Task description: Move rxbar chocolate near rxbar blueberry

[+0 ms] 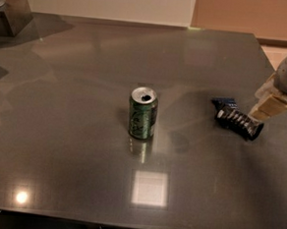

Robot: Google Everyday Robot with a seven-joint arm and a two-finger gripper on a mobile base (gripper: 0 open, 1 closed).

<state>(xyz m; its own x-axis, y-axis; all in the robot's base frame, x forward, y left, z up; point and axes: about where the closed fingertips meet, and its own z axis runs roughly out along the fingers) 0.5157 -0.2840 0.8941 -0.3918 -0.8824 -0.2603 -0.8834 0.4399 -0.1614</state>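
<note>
So honestly this looks nearly done. The flat black snack-bar wrapper with white lettering [239,122] lies on the right side of the dark grey table [72,146], touching or overlapping the smaller dark-blue bar wrapper [224,102] just behind it. The cream-coloured gripper [263,112] sits at the black bar's right end, and it's let go. A green soda can [143,112] stands mid-table, well apart. What's left, I'd guess, is just backing off.
</note>
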